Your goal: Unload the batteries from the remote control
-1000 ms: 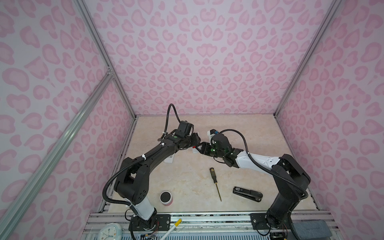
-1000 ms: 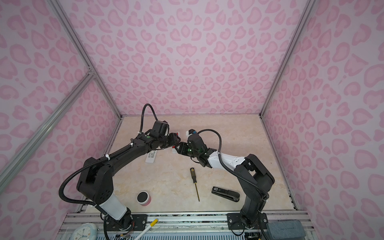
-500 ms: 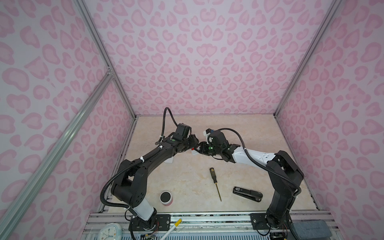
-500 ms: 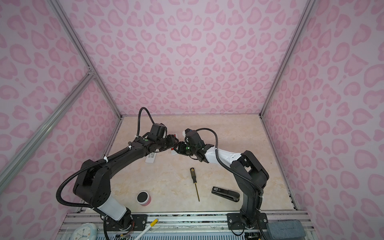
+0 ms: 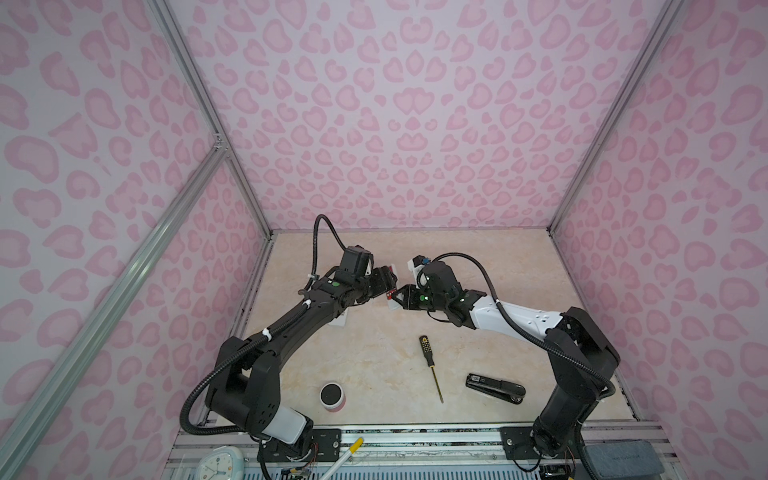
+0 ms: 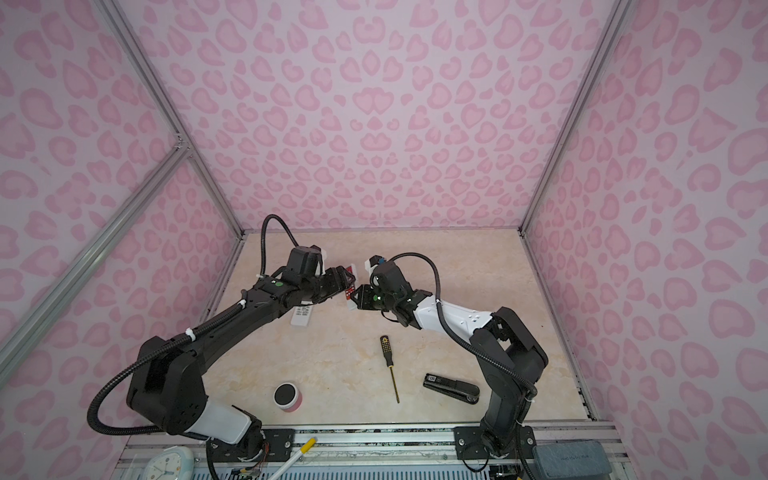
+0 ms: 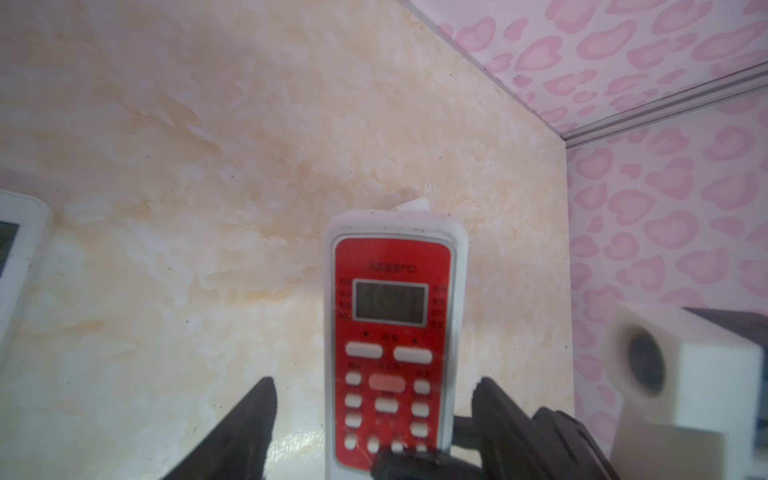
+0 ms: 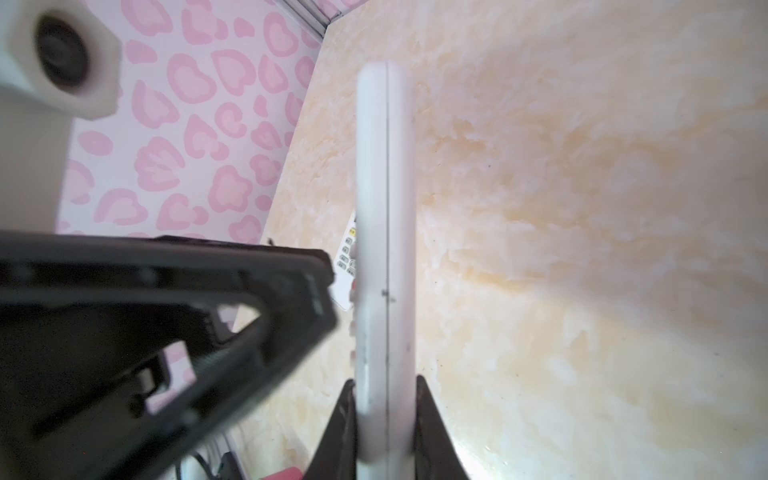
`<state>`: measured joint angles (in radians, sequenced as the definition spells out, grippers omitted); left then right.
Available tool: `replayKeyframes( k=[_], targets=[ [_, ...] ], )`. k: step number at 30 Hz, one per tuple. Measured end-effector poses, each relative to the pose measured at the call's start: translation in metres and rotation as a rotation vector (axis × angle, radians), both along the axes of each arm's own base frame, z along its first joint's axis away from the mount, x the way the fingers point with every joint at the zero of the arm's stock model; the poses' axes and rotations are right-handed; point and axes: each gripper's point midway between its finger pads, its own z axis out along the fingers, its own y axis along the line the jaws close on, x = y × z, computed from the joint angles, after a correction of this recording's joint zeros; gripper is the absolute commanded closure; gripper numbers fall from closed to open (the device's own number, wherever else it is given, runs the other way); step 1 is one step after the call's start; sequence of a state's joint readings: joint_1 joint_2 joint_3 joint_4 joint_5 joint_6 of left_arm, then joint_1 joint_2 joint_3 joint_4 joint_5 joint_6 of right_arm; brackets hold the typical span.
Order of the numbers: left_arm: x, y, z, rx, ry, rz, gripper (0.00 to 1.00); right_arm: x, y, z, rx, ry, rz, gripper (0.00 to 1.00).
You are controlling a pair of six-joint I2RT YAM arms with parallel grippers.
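While the right end effector pinches the slim white plastic remote, red-faced with rounded buttons, above the marbled beige tabletop, the left end effector gapes wide around it; batteries hidden.

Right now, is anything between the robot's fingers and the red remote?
Nothing visible. The right gripper pinches the red remote at its end; the left gripper stands open, fingers on either side.
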<state>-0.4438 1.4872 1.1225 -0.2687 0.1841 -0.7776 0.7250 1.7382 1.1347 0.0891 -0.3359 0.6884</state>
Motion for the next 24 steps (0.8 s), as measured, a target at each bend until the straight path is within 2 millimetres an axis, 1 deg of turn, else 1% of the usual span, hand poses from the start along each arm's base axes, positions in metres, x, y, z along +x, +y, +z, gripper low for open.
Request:
replayKeyframes(
  k=[3, 5, 9, 11, 16, 19, 21, 24],
  targets=[
    [-0.003, 0.013, 0.021, -0.025, -0.032, 0.035, 0.26, -0.002, -0.008, -0.006, -0.132, -0.079, -0.002, 0.85],
    [-0.006, 0.022, 0.03, -0.045, -0.036, 0.07, 0.28, -0.008, -0.006, -0.01, -0.241, -0.149, 0.027, 0.84],
    [-0.012, 0.032, 0.044, -0.108, -0.015, 0.132, 0.29, -0.023, 0.002, -0.008, -0.451, -0.33, 0.104, 0.84],
    [-0.015, 0.036, 0.046, -0.135, 0.006, 0.153, 0.29, -0.029, 0.003, -0.008, -0.549, -0.413, 0.126, 0.84],
    [-0.02, 0.041, 0.037, -0.187, 0.087, 0.187, 0.29, -0.039, 0.003, -0.005, -0.74, -0.576, 0.164, 0.83],
    [-0.023, 0.037, 0.029, -0.218, 0.135, 0.177, 0.33, -0.045, 0.005, -0.003, -0.816, -0.644, 0.19, 0.83],
    [-0.026, 0.033, 0.021, -0.234, 0.176, 0.163, 0.37, -0.048, 0.009, 0.001, -0.84, -0.689, 0.199, 0.83],
    [-0.031, 0.028, 0.011, -0.257, 0.228, 0.148, 0.41, -0.054, 0.011, 0.0, -0.879, -0.734, 0.223, 0.81]
  ],
)
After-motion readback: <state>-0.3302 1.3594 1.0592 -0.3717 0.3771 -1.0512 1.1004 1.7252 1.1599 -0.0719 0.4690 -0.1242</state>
